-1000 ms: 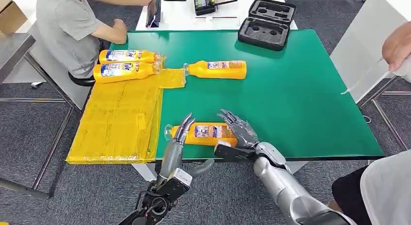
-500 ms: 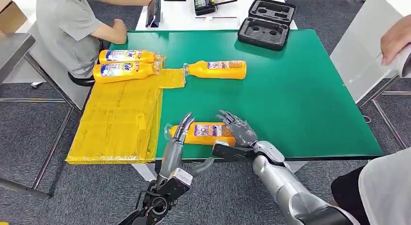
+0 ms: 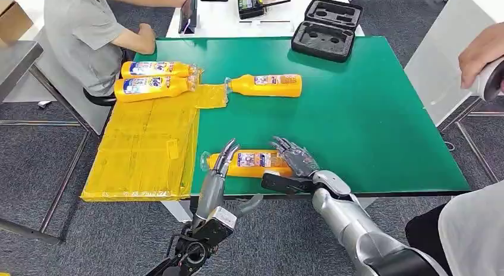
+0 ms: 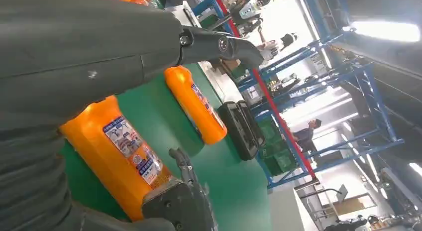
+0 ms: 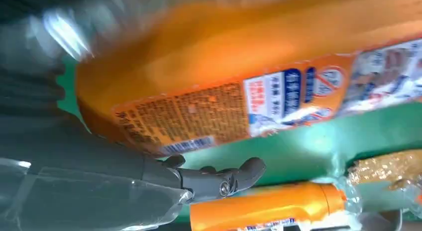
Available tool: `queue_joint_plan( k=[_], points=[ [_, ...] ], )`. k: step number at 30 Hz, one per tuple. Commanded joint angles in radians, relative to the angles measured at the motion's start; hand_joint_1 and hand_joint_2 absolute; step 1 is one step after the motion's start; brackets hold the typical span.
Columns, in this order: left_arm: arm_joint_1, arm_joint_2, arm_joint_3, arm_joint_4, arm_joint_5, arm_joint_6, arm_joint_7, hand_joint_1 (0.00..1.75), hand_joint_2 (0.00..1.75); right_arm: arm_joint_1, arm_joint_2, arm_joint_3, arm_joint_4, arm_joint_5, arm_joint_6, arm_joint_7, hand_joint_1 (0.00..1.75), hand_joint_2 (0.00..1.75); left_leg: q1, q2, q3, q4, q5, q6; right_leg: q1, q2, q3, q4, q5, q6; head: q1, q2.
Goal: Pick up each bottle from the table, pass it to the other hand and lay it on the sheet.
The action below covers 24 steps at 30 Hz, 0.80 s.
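An orange bottle [image 3: 249, 162] lies on its side near the green table's front edge, cap toward the yellow sheet [image 3: 148, 145]. My right hand [image 3: 295, 163] reaches over its base end with fingers spread; the thumb [image 3: 278, 182] stretches along the table edge in front. In the right wrist view a strip of green shows between the bottle [image 5: 224, 76] and the thumb [image 5: 219, 180]. My left hand [image 3: 217, 166] stands open, fingers pointing up beside the cap end. Two bottles [image 3: 154, 68] [image 3: 153, 87] lie on the sheet. A third [image 3: 267, 85] lies on the green beside it.
A black foam case [image 3: 327, 29] sits open at the table's far edge. One person sits at the far left corner [image 3: 89, 32]. Another person's hand [image 3: 482, 50] hovers past the right edge, and light clothing [image 3: 475, 228] stands near my right arm.
My right hand has slid a little to the right along the bottle's base end, and its thumb sits lower. The left hand has stayed put. The person's hand on the right has shifted.
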Motion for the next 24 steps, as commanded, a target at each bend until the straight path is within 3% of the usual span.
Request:
queue_joint_plan(
  k=[1, 3, 4, 24],
  points=[
    [-0.030, 0.024, -0.039, 0.040, -0.002, 0.003, 0.003, 0.00, 1.75, -0.049, 0.000, 0.046, 0.092, 0.002, 0.053, 0.006, 0.00, 1.75, 0.001, 0.000, 0.001, 0.000, 0.000, -0.001, 0.001, 0.000, 0.001, -0.001, 0.000, -0.001, 0.000, 0.000],
    [-0.032, 0.023, -0.040, 0.042, -0.002, 0.001, 0.003, 0.00, 1.75, -0.057, 0.000, 0.044, 0.103, -0.004, 0.094, 0.012, 0.00, 1.75, 0.001, 0.001, 0.002, 0.000, -0.001, -0.002, 0.001, 0.000, 0.002, 0.000, 0.000, -0.002, 0.000, 0.000],
    [-0.034, 0.023, -0.042, 0.039, 0.000, -0.004, 0.003, 0.00, 1.75, -0.065, -0.007, 0.053, 0.110, -0.002, 0.153, 0.009, 1.69, 1.75, 0.001, 0.000, 0.001, 0.000, 0.000, -0.001, 0.001, 0.000, 0.001, 0.000, 0.000, -0.001, 0.000, 0.000],
    [-0.037, 0.010, -0.039, 0.045, -0.006, -0.005, 0.003, 0.00, 1.75, -0.069, -0.037, 0.034, 0.126, -0.029, 0.238, 0.019, 1.75, 1.75, 0.002, -0.002, 0.005, 0.000, 0.000, -0.002, 0.002, -0.002, 0.005, -0.002, 0.000, -0.002, 0.000, 0.000]
  ],
)
